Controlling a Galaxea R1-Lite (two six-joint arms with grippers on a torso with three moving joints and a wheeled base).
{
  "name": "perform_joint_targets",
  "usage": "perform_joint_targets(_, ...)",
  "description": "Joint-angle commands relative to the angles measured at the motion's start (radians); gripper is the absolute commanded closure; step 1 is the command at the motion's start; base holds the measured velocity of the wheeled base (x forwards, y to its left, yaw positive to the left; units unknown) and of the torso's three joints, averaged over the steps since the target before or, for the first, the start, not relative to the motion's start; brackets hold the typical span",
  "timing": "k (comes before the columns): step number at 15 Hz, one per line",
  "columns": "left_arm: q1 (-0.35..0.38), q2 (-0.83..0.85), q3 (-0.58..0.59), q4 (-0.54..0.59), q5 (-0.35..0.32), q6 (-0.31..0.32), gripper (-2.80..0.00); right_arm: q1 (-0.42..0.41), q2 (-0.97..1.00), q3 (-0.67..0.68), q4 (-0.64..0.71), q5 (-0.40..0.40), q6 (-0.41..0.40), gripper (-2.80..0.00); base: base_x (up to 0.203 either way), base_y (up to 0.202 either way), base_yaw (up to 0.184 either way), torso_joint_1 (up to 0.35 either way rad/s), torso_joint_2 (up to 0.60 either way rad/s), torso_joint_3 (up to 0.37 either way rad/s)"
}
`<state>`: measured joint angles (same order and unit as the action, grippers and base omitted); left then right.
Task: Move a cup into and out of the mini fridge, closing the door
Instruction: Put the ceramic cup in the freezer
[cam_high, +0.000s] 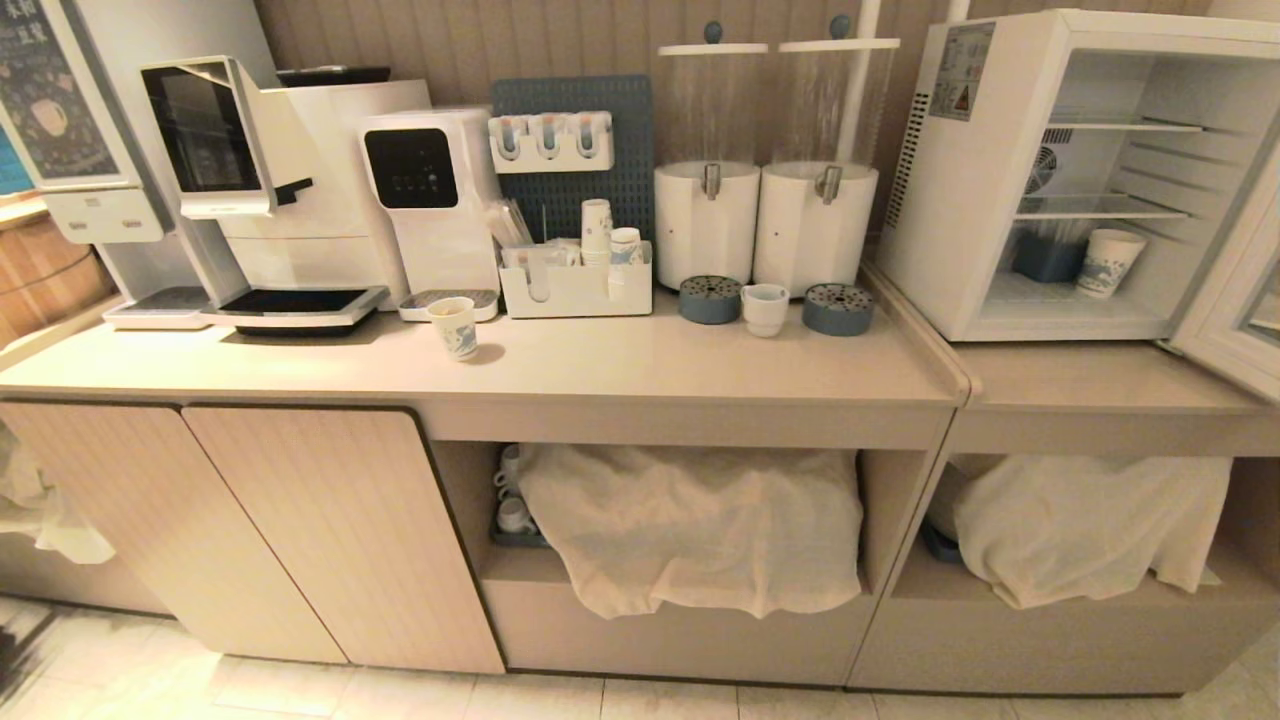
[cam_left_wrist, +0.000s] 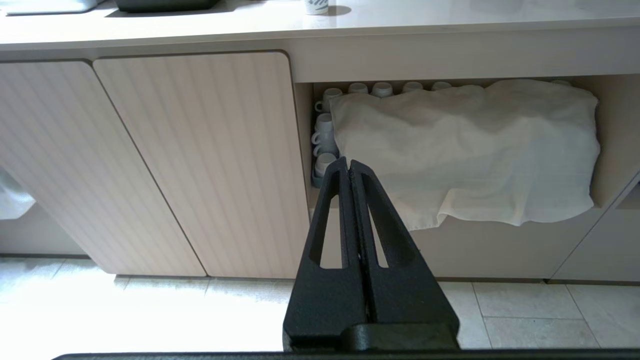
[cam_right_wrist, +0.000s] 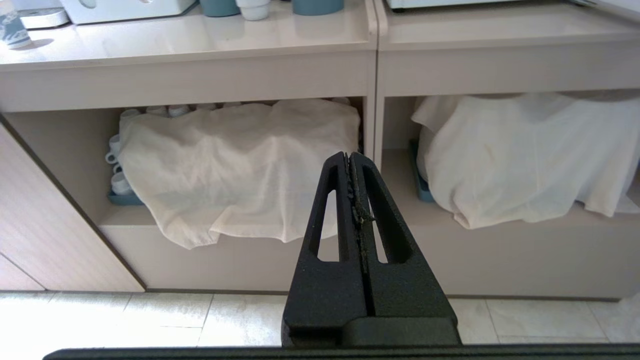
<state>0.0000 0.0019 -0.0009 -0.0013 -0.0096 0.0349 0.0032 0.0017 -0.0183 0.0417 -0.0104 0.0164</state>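
Nearest the head camera is the pale tiled floor, then the beige ribbed cabinet doors at the left of the long counter. Beside them, an open shelf holds a cream cloth draped over stacked white cups, and a second cloth-covered shelf sits under the right-hand unit.

The left gripper hangs low in front of the cabinet, its black fingers pressed together with nothing between them. The right gripper hangs likewise before the shelves, fingers closed flat and empty. Neither arm shows in the head view.

On the beige countertop, from the left: a white coffee machine with a dark screen, a white water dispenser with a black panel, a blue-patterned paper cup standing alone near the front, a white organiser tray of paper cups, and two white cylindrical drink dispensers with clear tops.

The cup, small, plain white ceramic, stands upright on the counter between two round blue-grey drip trays, just before the dispensers.

At the right stands the mini fridge, a white box with side vent slots. The door is swung wide open toward the right edge. Inside, under the wire shelves, are a dark blue container and a patterned paper cup.
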Motion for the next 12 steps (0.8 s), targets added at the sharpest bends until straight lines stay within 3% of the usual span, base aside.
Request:
perform_joint_targets(1,0.0,0.0,-0.001,0.0,0.0,0.002,0.0,0.0,0.001,0.0,0.0,0.0,0.0,0.0,0.0,0.0,0.0,0.0,0.0,0.0)
perform_joint_targets(12,0.0,0.0,-0.001,0.0,-0.001,0.0,0.0,0.0,0.001,0.0,0.0,0.0,0.0,0.0,0.182,0.0,-0.001,0.002,0.0,0.002)
